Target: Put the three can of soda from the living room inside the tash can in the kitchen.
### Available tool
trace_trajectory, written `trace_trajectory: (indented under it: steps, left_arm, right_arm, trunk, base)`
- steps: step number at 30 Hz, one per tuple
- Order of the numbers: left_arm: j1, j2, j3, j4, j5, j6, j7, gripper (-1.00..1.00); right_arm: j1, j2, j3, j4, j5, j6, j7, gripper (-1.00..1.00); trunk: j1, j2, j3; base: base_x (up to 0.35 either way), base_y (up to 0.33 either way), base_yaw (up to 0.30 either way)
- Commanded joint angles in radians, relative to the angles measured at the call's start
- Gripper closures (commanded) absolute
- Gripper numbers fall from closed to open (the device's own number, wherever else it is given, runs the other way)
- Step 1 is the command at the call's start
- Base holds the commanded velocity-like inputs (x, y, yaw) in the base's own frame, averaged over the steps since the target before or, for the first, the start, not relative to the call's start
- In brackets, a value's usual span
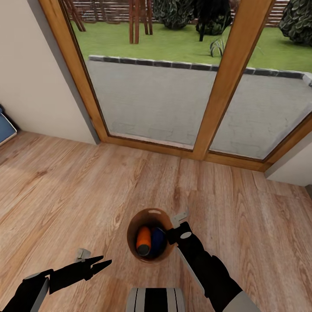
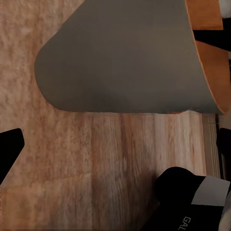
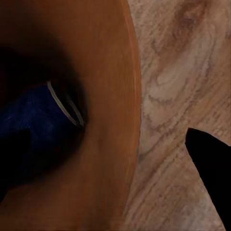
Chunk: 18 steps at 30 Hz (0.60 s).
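The tan-brown trash can (image 1: pixel 138 222) stands on the wood plank floor just ahead of my base. Inside it lie an orange-red can of soda (image 1: pixel 143 241) and a dark blue can of soda (image 1: pixel 157 241); I cannot make out a third. My right gripper (image 1: pixel 177 225) is open at the bin's right rim. In the right wrist view one finger (image 3: pixel 211 168) is outside the brown wall (image 3: pixel 110 96) and the other is inside, near the blue can (image 3: pixel 33 125). My left gripper (image 1: pixel 104 262) hangs open and empty, low and to the left of the bin.
Wood-framed glass doors (image 1: pixel 216 86) fill the wall ahead, with a patio and lawn beyond. A blue sofa corner (image 1: pixel 5 125) shows at far left. Pale wall corners (image 1: pixel 290 169) flank the doors. Bare floor (image 1: pixel 65 195) spreads to the left and right of the bin.
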Motion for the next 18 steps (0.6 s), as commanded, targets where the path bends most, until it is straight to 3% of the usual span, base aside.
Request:
trace_trajectory:
  steps: [1,18]
  left_arm:
    - [0.0,0.0,0.0,0.0,0.0,0.0,0.0,-1.0]
    - [0.0,0.0,0.0,0.0,0.0,0.0,0.0,-1.0]
  right_arm:
    - [0.0,0.0,0.0,0.0,0.0,0.0,0.0,-1.0]
    - [0.0,0.0,0.0,0.0,0.0,0.0,0.0,-1.0]
  trunk:
    - [0.0,0.0,0.0]
    - [0.0,0.0,0.0]
  base:
    - [0.0,0.0,0.0]
    - [0.0,0.0,0.0]
